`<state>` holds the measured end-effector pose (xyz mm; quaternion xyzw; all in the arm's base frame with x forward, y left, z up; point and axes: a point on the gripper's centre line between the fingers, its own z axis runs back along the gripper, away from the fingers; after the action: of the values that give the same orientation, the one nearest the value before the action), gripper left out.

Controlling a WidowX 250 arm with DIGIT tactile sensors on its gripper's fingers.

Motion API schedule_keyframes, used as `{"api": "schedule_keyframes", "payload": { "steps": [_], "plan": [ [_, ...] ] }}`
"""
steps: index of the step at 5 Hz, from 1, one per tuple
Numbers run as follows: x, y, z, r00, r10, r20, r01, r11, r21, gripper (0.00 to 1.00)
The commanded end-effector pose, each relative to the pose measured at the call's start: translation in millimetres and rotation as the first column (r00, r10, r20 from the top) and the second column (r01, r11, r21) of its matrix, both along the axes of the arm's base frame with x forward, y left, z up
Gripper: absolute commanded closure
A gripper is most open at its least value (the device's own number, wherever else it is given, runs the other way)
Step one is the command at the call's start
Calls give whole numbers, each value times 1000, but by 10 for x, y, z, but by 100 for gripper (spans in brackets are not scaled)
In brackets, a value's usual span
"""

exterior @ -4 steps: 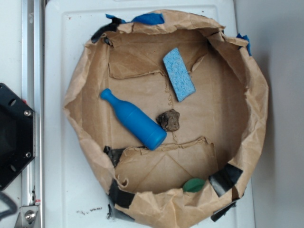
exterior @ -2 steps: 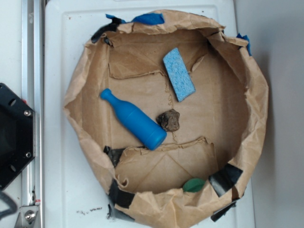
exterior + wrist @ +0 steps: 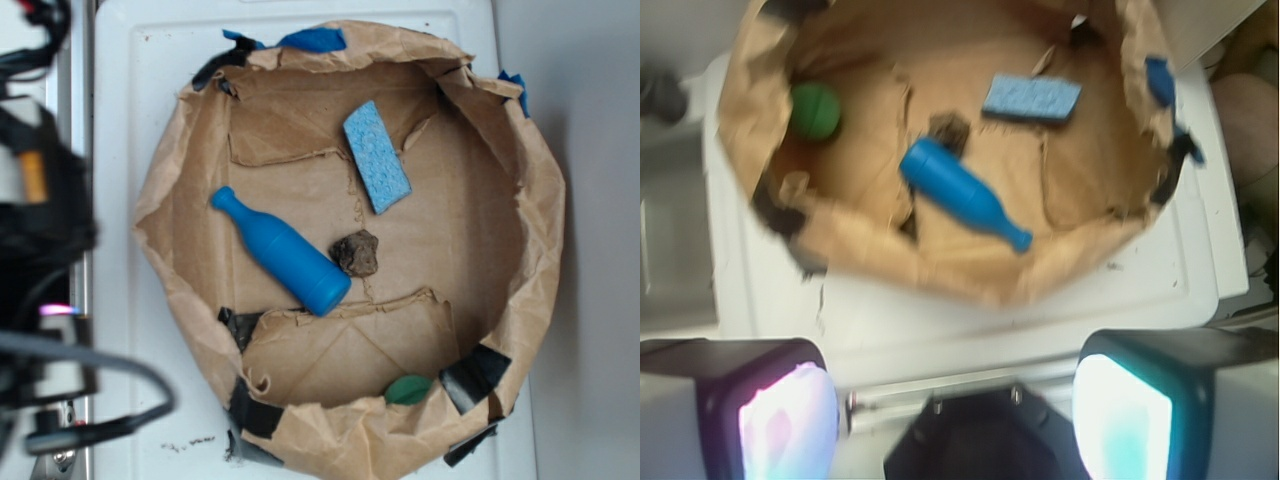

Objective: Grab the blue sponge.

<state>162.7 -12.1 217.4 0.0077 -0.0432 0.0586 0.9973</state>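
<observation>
The blue sponge [image 3: 376, 156] lies flat on the brown paper in the upper middle of the paper-lined bowl [image 3: 540, 230], tilted on a diagonal. In the wrist view the blue sponge [image 3: 1032, 97] sits far ahead, past the bowl's near rim [image 3: 970, 270]. My gripper [image 3: 955, 420] is open, its two pads wide apart with nothing between them, hovering over the white surface outside the bowl. In the exterior view only my blurred arm [image 3: 40, 230] shows at the left edge, well away from the sponge.
A glossy blue bottle [image 3: 282, 254] lies in the bowl's middle beside a dark brown lump [image 3: 356, 253]. A green object [image 3: 408, 389] rests at the bowl's lower rim. Blue tape scraps [image 3: 312, 40] and black tape mark the rim. The bowl stands on a white surface [image 3: 130, 150].
My arm has swung into the exterior view at the left edge, blurred, covering the black base. The sponge, bottle and lump have not moved.
</observation>
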Motion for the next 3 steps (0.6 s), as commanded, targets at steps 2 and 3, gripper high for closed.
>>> {"api": "schedule_keyframes", "payload": {
  "steps": [2, 3],
  "plan": [
    [680, 9, -143, 998, -26, 49, 26, 1000, 11, 0],
    [893, 10, -224, 971, -233, 59, 234, 972, -15, 0]
  ]
}}
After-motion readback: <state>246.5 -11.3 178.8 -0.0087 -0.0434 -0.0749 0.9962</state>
